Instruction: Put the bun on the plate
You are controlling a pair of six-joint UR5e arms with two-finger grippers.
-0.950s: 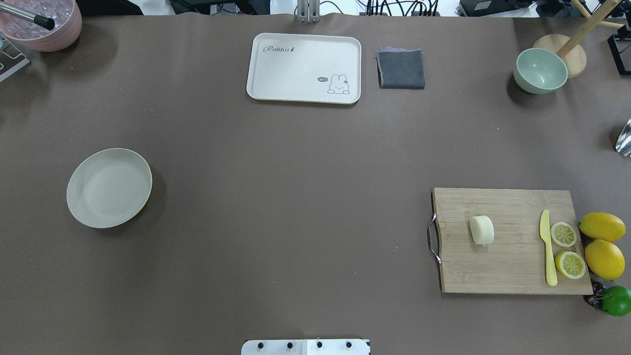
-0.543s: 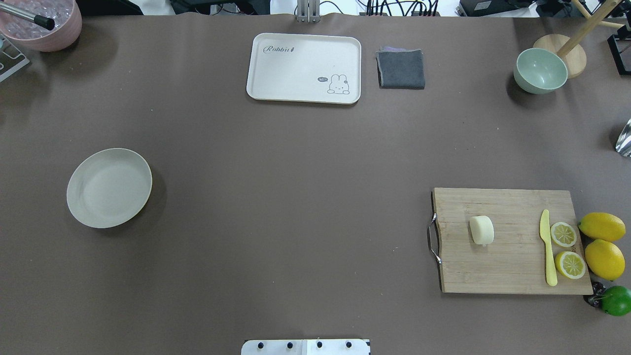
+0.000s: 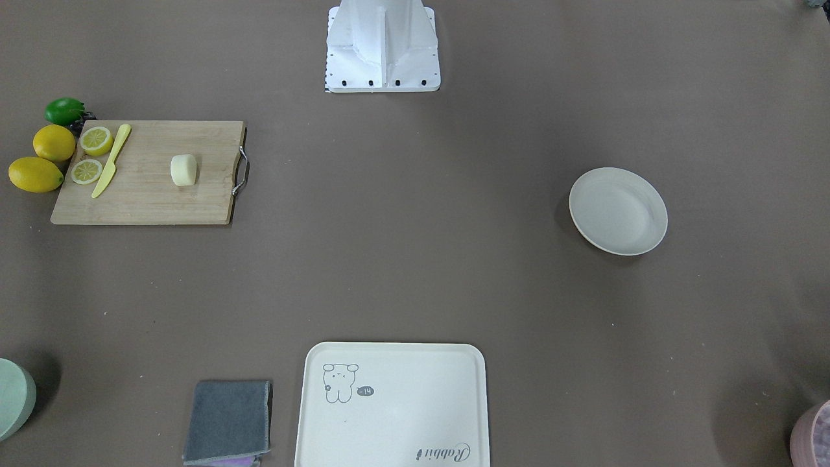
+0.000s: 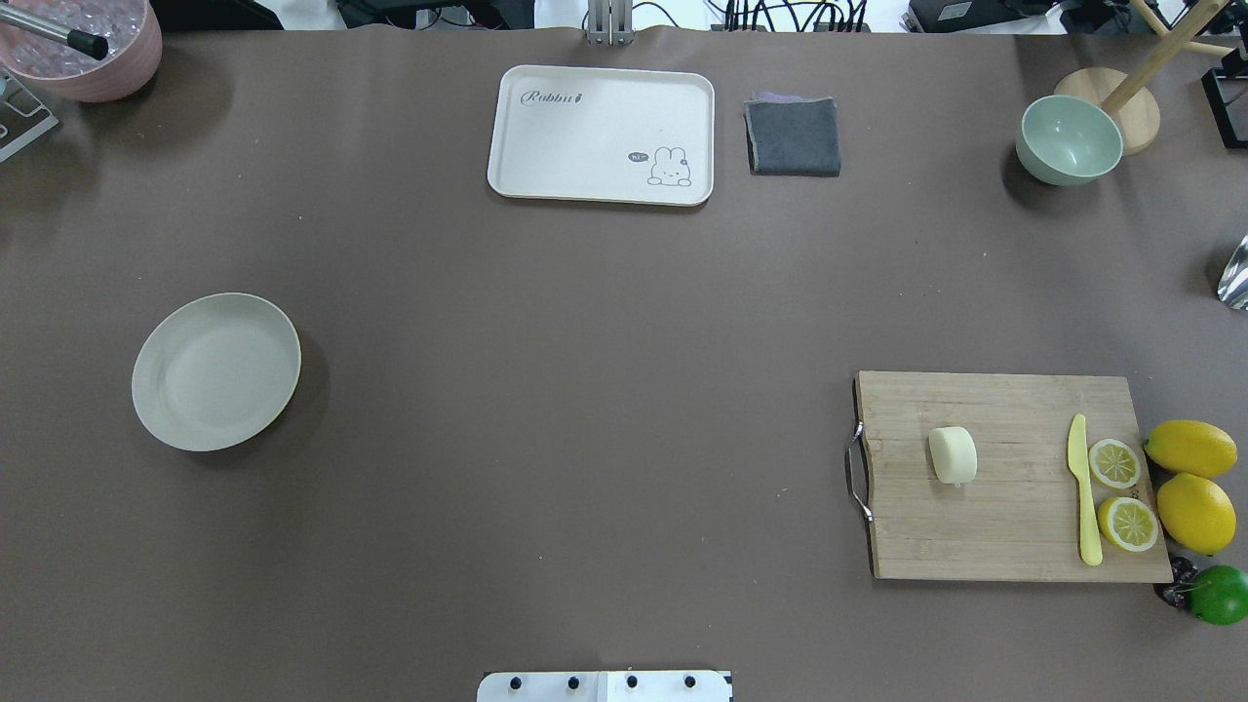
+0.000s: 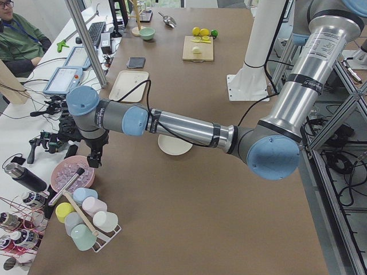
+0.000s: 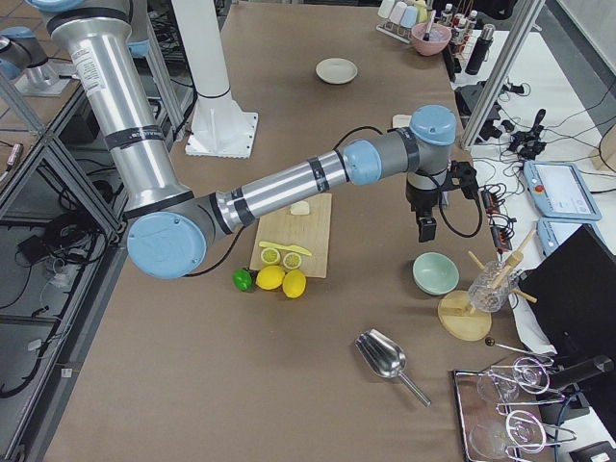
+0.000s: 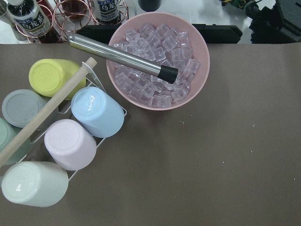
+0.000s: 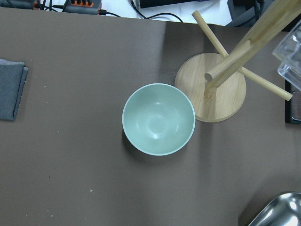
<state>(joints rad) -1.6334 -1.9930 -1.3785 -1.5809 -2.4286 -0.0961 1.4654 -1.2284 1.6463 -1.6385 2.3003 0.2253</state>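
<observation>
The pale cream bun (image 4: pixel 953 454) (image 3: pixel 183 170) lies on its side on a wooden cutting board (image 4: pixel 1014 526), at the table's right in the overhead view. The off-white round plate (image 4: pixel 215 371) (image 3: pixel 618 211) sits far away at the table's left, with nothing on it. Neither gripper shows in the overhead or front views. In the left side view my left gripper (image 5: pixel 94 162) hangs over the far edge, above the pink ice bowl. In the right side view my right gripper (image 6: pixel 424 234) hangs above the green bowl. Both are open.
On the board lie a yellow knife (image 4: pixel 1082 492) and two lemon halves (image 4: pixel 1113 463); whole lemons (image 4: pixel 1189 447) and a lime (image 4: pixel 1219 594) sit beside it. Along the far edge are a cream rabbit tray (image 4: pixel 600 134), a grey cloth (image 4: pixel 794 136), a green bowl (image 8: pixel 158 118), a wooden rack (image 8: pixel 221 80) and a pink ice bowl (image 7: pixel 157 63).
</observation>
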